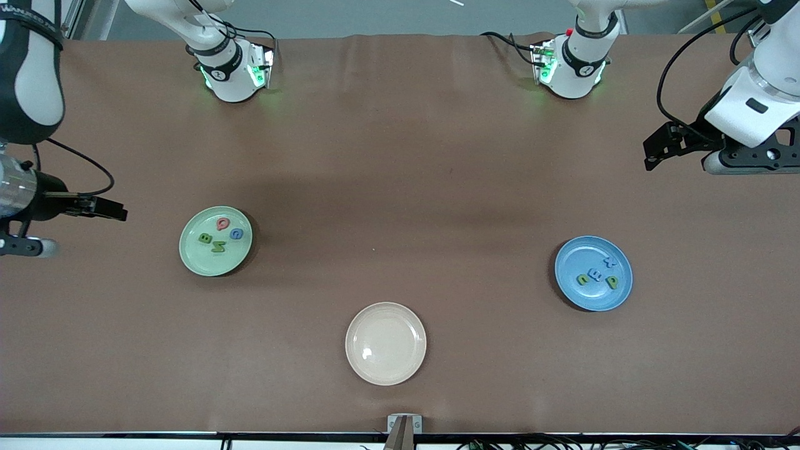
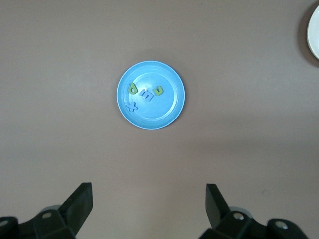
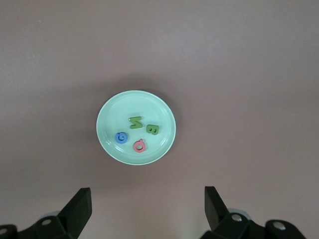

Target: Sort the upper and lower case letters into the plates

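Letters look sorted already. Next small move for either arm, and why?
Probably none beyond holding position: the green plate holds four capital letters, the blue plate four lowercase ones, and the cream plate is empty. No letter lies loose on the table. Left pincer and right pincer are open, holding nothing.

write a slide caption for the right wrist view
Right tool, fingers open, hangs above the pale green plate holding four letters: green M, green B, blue G, pink Q.
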Robot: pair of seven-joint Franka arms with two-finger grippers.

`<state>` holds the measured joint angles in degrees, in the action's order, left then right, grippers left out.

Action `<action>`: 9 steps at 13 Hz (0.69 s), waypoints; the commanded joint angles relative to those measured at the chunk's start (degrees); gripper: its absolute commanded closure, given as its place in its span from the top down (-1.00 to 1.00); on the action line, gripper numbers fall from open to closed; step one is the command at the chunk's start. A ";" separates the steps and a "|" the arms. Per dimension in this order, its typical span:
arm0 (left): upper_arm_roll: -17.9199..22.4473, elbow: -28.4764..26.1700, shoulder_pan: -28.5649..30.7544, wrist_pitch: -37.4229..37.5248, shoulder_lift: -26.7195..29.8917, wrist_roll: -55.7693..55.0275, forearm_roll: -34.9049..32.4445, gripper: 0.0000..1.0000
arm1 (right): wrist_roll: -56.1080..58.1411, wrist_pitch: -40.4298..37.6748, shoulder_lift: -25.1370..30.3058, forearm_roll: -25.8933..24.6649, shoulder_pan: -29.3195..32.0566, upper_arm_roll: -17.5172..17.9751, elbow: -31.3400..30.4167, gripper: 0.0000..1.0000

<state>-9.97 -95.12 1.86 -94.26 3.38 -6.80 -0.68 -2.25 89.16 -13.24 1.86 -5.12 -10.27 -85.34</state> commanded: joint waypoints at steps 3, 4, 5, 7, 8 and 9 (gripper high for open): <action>0.22 1.52 0.43 4.08 0.49 3.99 -0.11 1.00 | 0.58 -0.83 -2.40 -0.71 1.96 0.87 4.65 1.00; 0.30 1.60 0.51 4.17 0.66 3.99 -0.11 1.00 | 0.67 -0.83 -2.40 -0.71 2.30 0.87 5.35 1.00; 0.31 1.52 0.52 4.17 1.01 3.99 -0.11 1.00 | 0.84 -0.83 -2.40 -0.54 2.48 0.87 5.97 1.00; 0.31 1.34 1.22 4.43 1.27 3.99 -0.20 1.00 | 0.41 -0.83 -2.40 0.25 2.40 0.95 6.15 1.00; 0.31 0.82 1.31 4.61 1.71 3.99 -0.11 1.00 | 0.41 -1.01 -2.32 0.34 2.22 0.95 6.15 1.00; 0.31 0.64 1.31 4.61 1.72 4.08 -0.11 1.00 | 0.76 -1.09 -2.05 0.51 2.22 0.95 6.15 1.00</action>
<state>-9.58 -94.12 2.70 -90.72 3.92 -4.09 -0.68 -1.89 89.08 -15.03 1.93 -3.61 -10.08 -80.44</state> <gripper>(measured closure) 0.000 0.000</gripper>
